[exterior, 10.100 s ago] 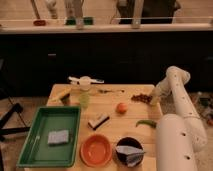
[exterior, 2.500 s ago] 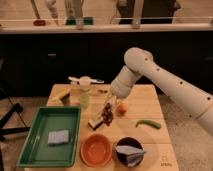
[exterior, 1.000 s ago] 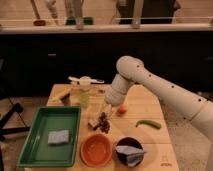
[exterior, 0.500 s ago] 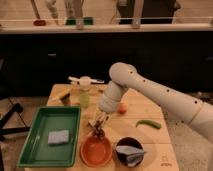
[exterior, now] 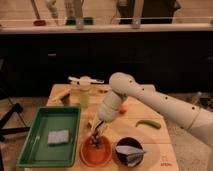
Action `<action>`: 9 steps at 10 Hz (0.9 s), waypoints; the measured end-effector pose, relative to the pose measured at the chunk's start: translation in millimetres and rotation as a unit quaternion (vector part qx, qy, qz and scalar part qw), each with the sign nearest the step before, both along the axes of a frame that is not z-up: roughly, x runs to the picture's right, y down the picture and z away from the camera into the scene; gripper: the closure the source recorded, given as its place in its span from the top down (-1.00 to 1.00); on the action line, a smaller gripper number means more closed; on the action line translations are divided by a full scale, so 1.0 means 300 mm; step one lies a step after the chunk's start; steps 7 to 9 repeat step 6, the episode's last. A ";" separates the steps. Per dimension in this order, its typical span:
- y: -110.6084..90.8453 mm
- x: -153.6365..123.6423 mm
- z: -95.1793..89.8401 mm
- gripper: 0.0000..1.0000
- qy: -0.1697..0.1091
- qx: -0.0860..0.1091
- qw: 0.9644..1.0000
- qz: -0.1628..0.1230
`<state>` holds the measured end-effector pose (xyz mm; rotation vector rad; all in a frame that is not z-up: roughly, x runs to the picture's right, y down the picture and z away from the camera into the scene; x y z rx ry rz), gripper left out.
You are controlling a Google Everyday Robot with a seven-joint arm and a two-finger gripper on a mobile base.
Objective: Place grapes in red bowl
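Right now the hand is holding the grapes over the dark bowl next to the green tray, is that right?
Not quite. In the camera view the hand is over the red bowl, with the grapes hanging into it. The red bowl is the one beside the green tray; the dark bowl is further right.

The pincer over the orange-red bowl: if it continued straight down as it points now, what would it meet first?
Probably the glossy round orange-red bowl. The pincer points down just above it, with the dark reddish-brown bunch of grapes hanging below it, so the grapes would touch the bowl first. Depth is uncertain.
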<state>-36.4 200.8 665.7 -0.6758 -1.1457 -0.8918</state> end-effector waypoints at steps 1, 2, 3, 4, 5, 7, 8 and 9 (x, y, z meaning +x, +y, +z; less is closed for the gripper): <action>0.025 0.004 0.010 -1.00 -0.002 -0.006 1.000 0.004; 0.045 0.009 0.018 -1.00 -0.004 -0.011 1.000 0.009; 0.063 0.016 0.027 -1.00 -0.005 -0.019 1.000 0.012; 0.071 0.020 0.035 -1.00 -0.005 -0.022 1.000 0.015; 0.068 0.018 0.034 -0.98 -0.005 -0.021 1.000 0.015; 0.069 0.018 0.034 -0.85 -0.005 -0.021 1.000 0.015; 0.069 0.018 0.034 -0.85 -0.005 -0.021 1.000 0.015; 0.069 0.018 0.034 -0.85 -0.005 -0.021 1.000 0.015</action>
